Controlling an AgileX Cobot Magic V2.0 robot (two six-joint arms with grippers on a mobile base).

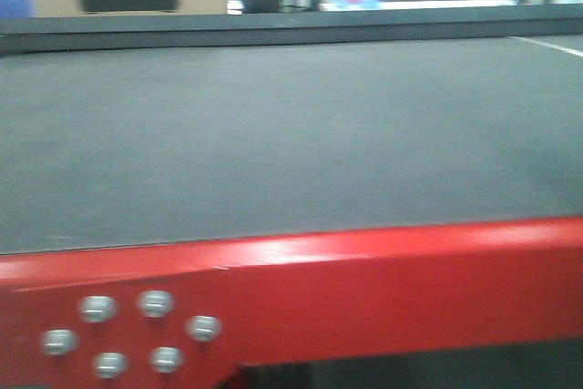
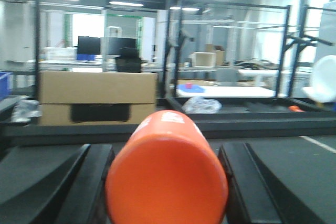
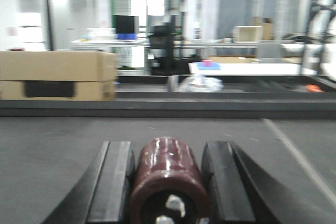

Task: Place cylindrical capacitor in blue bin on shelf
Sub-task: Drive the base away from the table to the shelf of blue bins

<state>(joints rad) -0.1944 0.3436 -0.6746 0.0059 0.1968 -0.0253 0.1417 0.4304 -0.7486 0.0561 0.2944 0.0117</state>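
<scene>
In the left wrist view my left gripper [image 2: 165,150] is shut on an orange cylinder [image 2: 167,182] with white print on its top; its flat end faces the camera. In the right wrist view my right gripper [image 3: 167,148] is shut on a glossy dark red cylinder [image 3: 168,174] with a hollow end showing metal inside. I cannot tell which of the two is the capacitor. Both grippers hover well above the level of the grey mat [image 1: 273,134] of a red-framed table [image 1: 364,289]. Neither gripper shows in the front view. The steel shelf is out of view.
A raised dark ledge [image 1: 273,29] bounds the mat's far side. Behind it stand stacked cardboard boxes [image 2: 97,98] and a crumpled plastic bag [image 3: 199,83]. A blue container [image 2: 4,85] shows at the far left edge. Desks, monitors and black racks fill the background.
</scene>
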